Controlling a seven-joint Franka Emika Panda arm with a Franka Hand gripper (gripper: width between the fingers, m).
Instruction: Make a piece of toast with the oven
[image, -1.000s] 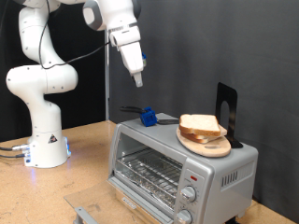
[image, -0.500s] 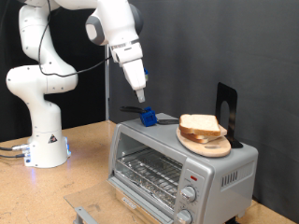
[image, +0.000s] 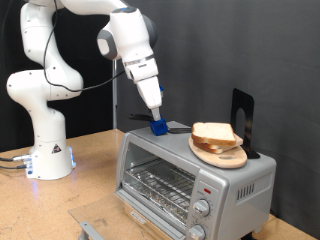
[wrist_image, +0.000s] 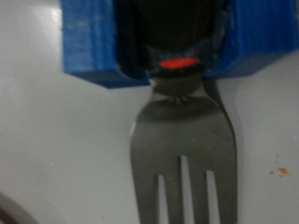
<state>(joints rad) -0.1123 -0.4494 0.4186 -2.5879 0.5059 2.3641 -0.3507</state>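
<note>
Gripper (image: 157, 113) hovers just above blue fork holder (image: 158, 126) on oven (image: 190, 180) top, frame centre, finger gap can't tell; toast (image: 214, 133) sits on plate (image: 218, 153) to its right, fork (wrist_image: 182, 159) lengthwise below fingers

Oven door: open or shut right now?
Open. In the exterior view the oven has its glass door folded down at the front, wire rack visible inside. The toast sits outside, on top.

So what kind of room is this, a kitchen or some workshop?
Probably a robotics lab staged as a kitchen corner: a white jointed robot arm bolted to a bare wooden table, black backdrop, and a small silver toaster oven with two pale bread slices on a round wooden plate on top.
</note>
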